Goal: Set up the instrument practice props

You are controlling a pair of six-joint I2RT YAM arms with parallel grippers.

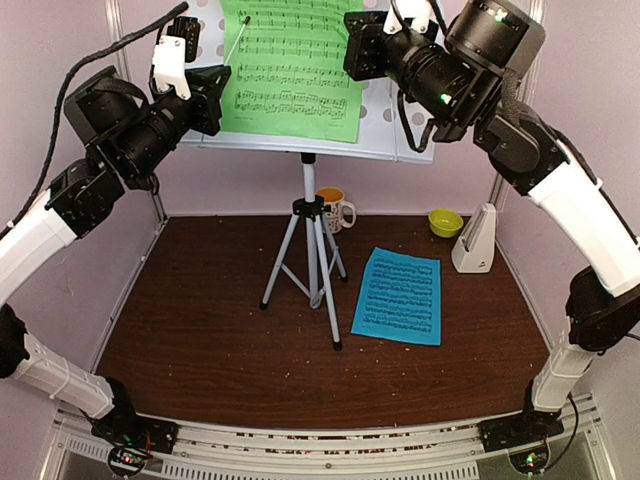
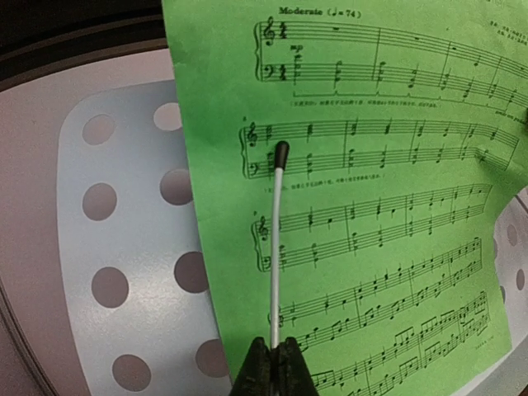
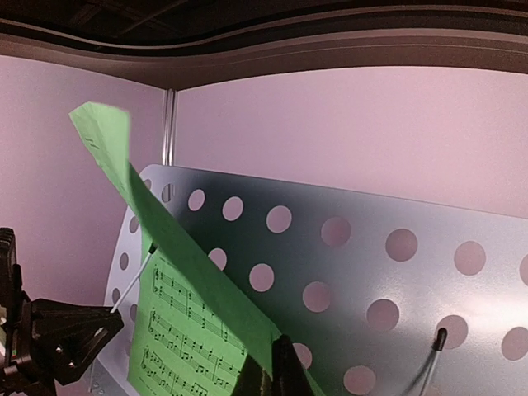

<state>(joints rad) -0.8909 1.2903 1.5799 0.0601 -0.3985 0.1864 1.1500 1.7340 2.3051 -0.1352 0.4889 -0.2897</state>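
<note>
The pale grey perforated music stand [image 1: 385,125] stands on its silver tripod [image 1: 312,262] at the back. A green music sheet [image 1: 295,65] lies against its desk. My left gripper [image 1: 222,72] is shut on the stand's thin white retainer wire [image 2: 275,247], whose black tip rests over the green sheet [image 2: 388,206]. My right gripper [image 1: 348,45] is shut on the green sheet's right edge [image 3: 206,280], which bows off the desk [image 3: 371,247]. A blue music sheet [image 1: 398,295] lies flat on the table. The white pyramid metronome [image 1: 475,240] stands at the right.
A patterned mug [image 1: 336,208] stands behind the tripod and a small green bowl [image 1: 445,222] sits left of the metronome. Pink walls close in the back and sides. A second retainer wire [image 3: 433,356] lies on the desk's right. The left gripper [image 3: 58,338] shows in the right wrist view.
</note>
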